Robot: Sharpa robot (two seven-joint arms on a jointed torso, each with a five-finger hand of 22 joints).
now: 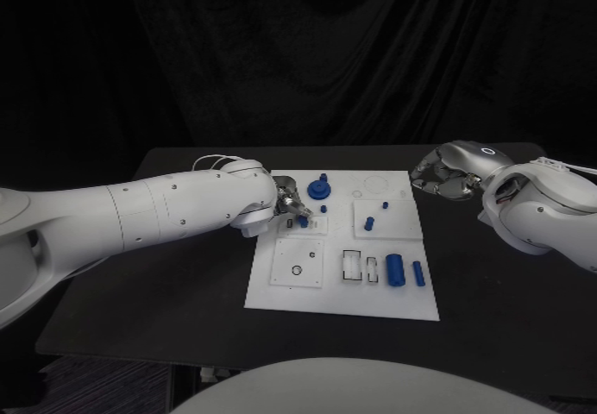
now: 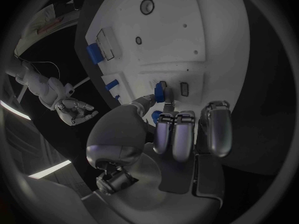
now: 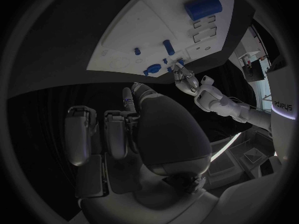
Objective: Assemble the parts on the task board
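Observation:
The white task board point(image 1: 326, 291) lies mid-table. My left hand point(image 1: 286, 205) is over its far left part and pinches a small blue part point(image 1: 303, 222) between thumb and finger, low over a slot; the left wrist view shows this part point(image 2: 161, 91) at the fingertips, above the board point(image 2: 181, 30). A blue round knob point(image 1: 320, 188), small pegs point(image 1: 323, 209) point(image 1: 369, 223), a large cylinder point(image 1: 394, 269) and a slim bar point(image 1: 419, 273) sit on the board. My right hand point(image 1: 445, 175) hovers beyond the board's far right corner, fingers curled in, holding nothing.
Black table point(image 1: 174, 285) surrounds the board, with bare room on both sides. Empty rectangular slots point(image 1: 354, 263) and a round hole point(image 1: 296, 271) show on the board's near half. In the right wrist view the board point(image 3: 156, 30) lies ahead of my right hand point(image 3: 149, 129).

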